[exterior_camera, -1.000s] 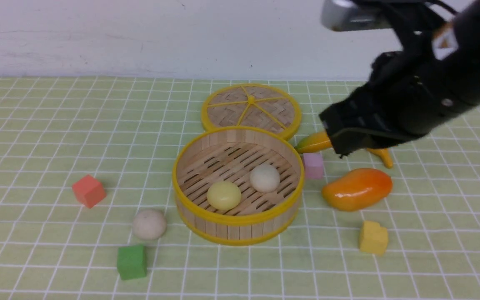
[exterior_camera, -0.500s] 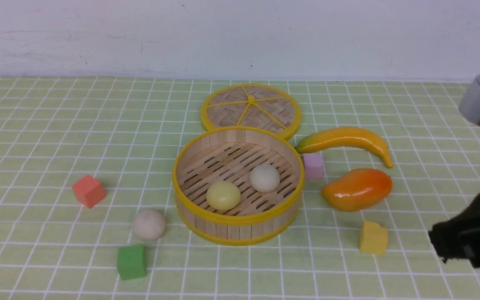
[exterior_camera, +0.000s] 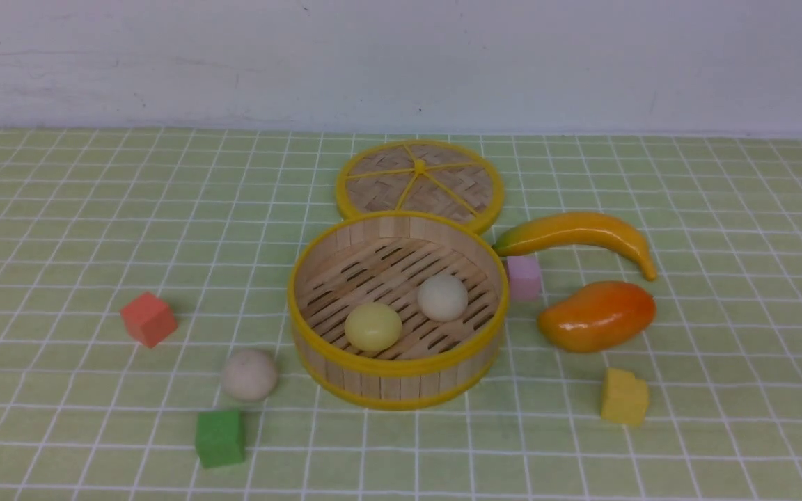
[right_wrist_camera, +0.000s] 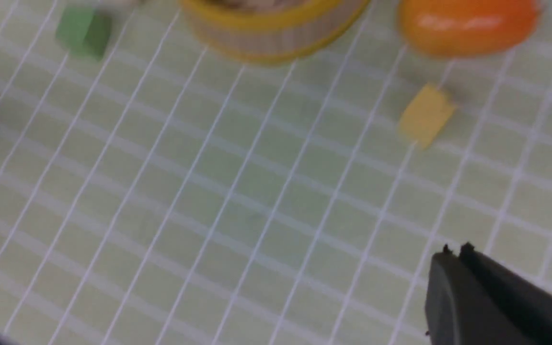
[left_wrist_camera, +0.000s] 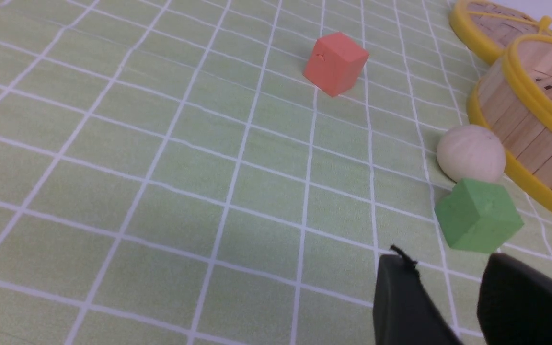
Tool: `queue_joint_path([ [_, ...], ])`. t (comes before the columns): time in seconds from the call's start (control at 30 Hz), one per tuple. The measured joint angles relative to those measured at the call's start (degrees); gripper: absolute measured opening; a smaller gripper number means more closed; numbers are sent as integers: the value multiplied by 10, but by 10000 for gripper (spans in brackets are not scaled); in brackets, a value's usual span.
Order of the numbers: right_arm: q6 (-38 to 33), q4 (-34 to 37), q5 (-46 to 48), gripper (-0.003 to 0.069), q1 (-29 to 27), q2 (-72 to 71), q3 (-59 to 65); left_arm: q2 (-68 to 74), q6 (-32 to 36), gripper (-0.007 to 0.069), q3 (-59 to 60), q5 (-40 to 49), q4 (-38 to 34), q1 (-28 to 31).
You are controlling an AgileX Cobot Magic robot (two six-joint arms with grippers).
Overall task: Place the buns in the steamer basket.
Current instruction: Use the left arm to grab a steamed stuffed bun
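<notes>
The steamer basket stands mid-table with a pale yellow bun and an off-white bun inside. A third, beige bun lies on the cloth left of the basket, beside a green cube. Neither arm shows in the front view. In the left wrist view my left gripper is open and empty, just short of the green cube, with the beige bun and the basket wall beyond. In the right wrist view my right gripper is shut and empty above bare cloth.
The flat woven lid lies behind the basket. A banana, pink cube, orange mango and yellow block lie right of it. A red cube sits at the left.
My right arm has pulled back from above the banana, down and to the right, and has left the front view. The buns and the basket have not moved.
</notes>
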Motion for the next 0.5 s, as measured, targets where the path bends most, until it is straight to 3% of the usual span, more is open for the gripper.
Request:
queue_joint_path([
  [0.23,-9,-63,-166,-8,-153,-216,123,0,0,238,0,0,0,0],
  [0.33,-9,-106,-210,-6,-193,-291,209,0,0,238,0,0,0,0],
  [0.5,-9,-156,-245,0,-214,-394,355,0,0,238,0,0,0,0],
])
